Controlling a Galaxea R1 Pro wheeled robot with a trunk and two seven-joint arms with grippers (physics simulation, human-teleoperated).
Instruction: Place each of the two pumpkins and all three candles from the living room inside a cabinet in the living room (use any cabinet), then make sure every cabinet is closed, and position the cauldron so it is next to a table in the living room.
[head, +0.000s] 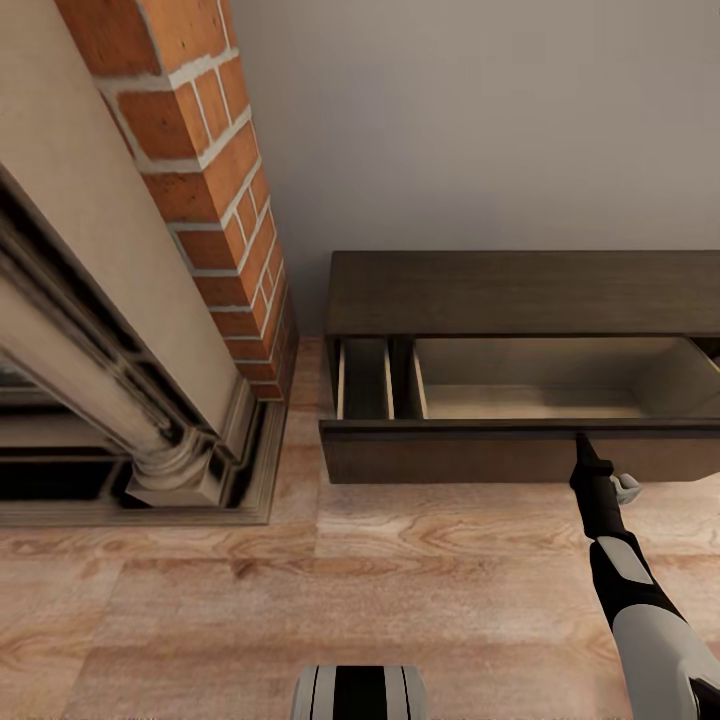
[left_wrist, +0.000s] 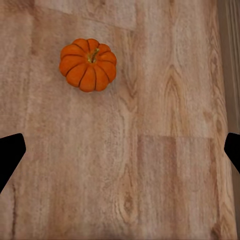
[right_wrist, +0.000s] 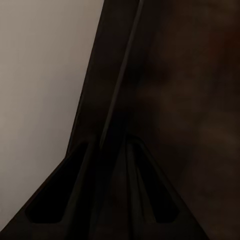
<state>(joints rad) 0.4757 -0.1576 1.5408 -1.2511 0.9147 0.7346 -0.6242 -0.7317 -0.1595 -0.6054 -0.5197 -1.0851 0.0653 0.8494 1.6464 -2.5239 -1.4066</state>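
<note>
Head view: my right gripper (head: 582, 440) is extended forward, its tip at the top edge of the pulled-out drawer front (head: 520, 452) of the cabinet (head: 520, 292). The drawer's pale inside lies just beyond the tip; I see nothing in it. A narrower open compartment (head: 365, 380) sits further toward my left. Well off to the left of the gripper stand the brick column (head: 215, 170) and the fireplace surround (head: 150, 440). Wood floor (head: 250, 600) below.

Left wrist view: the left gripper (left_wrist: 120, 152) stands spread wide, one dark fingertip (left_wrist: 9, 155) at each edge of the frame, nothing between them. One pumpkin (left_wrist: 88, 64) sits upright on the floor planks ahead of the fingers, off toward one finger's side, well apart from both.

Right wrist view: the two fingers (right_wrist: 65, 200) are close together with the thin dark drawer edge (right_wrist: 120, 90) running between them. Whether they actually pinch it, I cannot tell.
</note>
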